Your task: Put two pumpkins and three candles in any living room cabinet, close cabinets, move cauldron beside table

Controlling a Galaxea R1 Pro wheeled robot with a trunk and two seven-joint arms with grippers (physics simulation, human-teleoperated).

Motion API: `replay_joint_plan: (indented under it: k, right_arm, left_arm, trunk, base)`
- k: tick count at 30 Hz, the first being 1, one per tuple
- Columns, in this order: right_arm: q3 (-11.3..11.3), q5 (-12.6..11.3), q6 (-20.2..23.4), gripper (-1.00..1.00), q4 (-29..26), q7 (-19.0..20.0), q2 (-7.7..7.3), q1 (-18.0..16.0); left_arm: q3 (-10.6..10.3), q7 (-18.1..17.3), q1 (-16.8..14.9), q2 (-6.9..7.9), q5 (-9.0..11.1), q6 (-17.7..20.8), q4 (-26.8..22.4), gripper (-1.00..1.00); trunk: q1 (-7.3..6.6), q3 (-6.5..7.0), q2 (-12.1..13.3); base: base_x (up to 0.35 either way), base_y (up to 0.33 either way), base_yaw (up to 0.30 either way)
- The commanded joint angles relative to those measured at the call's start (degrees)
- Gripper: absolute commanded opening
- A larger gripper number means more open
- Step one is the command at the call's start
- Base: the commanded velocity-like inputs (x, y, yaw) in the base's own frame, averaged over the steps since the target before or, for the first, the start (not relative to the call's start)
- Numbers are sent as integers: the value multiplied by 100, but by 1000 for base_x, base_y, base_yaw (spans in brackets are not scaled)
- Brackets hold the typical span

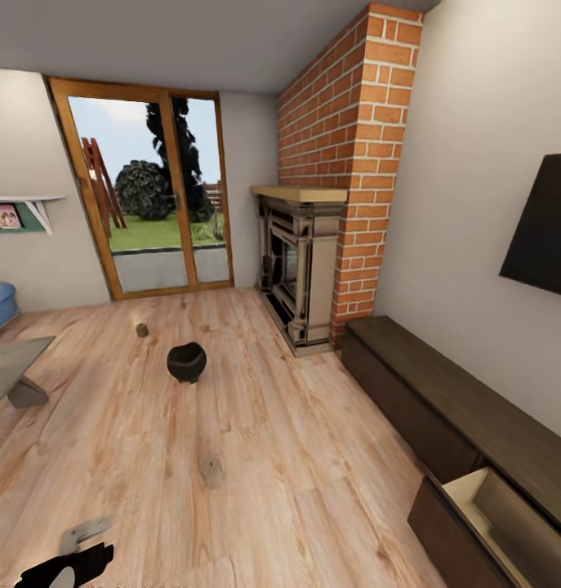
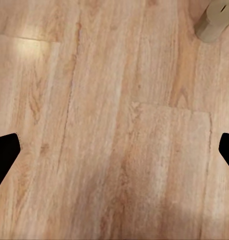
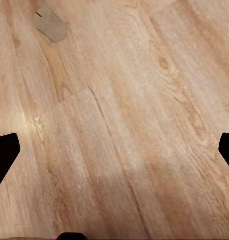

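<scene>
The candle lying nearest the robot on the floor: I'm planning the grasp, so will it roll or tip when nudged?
The candle looks like a short stubby cylinder, so if on its side it would probably roll on the smooth wood floor. Standing, its squat shape likely resists tipping. Which way it rests is unclear. It looks rigid, probably light.

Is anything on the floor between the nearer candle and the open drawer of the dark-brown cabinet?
Nothing visible. The stubby pale grey candle lies on bare light wood floor, and the stretch across to the long dark-brown cabinet's open drawer at the right holds no object. The round black cauldron sits farther back, off that line.
</scene>
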Motion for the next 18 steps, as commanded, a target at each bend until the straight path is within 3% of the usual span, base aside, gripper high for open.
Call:
replay_joint_plan:
  k: [1, 18]
  right_arm:
    - [33, -60, -30, 100, 9, 8, -3, -3]
    - [56, -54, -30, 100, 29, 1, -3, -3]
  left_arm:
    - [-33, 56, -4, 8, 59, 3, -8, 100]
    - [-41, 56, -2, 8, 59, 3, -5, 100]
  trunk:
    - [0, 0, -4]
    - [0, 112, -4]
  base:
    - [0, 0, 228]
    - [0, 0, 228]
